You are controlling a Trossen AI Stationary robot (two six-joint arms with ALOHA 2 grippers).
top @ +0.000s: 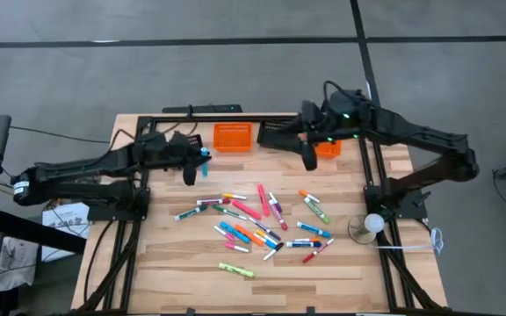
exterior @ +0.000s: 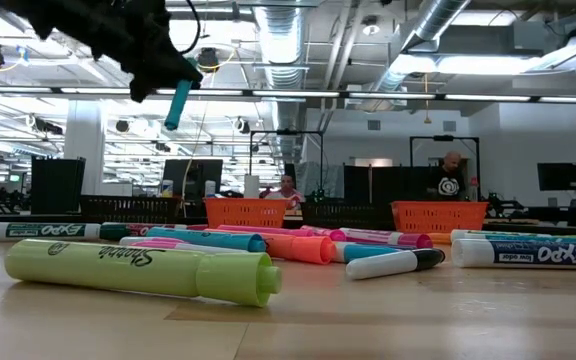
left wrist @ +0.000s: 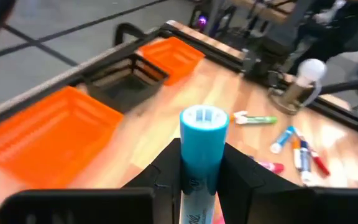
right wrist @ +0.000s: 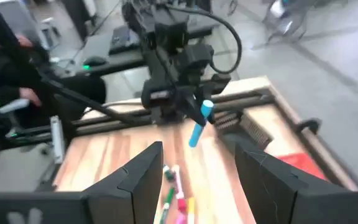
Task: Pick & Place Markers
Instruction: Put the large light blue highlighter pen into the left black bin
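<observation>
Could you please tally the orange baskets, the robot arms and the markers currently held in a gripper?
Orange baskets: 2
Robot arms: 2
Markers held: 1, the blue marker in the left gripper; the right gripper is open and empty
Total: 5

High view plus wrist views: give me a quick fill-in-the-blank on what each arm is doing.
1. The left gripper is shut on a capped marker whose colour is ____.
2. The fingers of the right gripper stand ____, with nothing between them.
3. The slatted plastic basket nearest the left gripper is coloured ____.
4. The loose pile of markers lies on the wooden ____.

Missing words: blue; open; orange; table
</observation>
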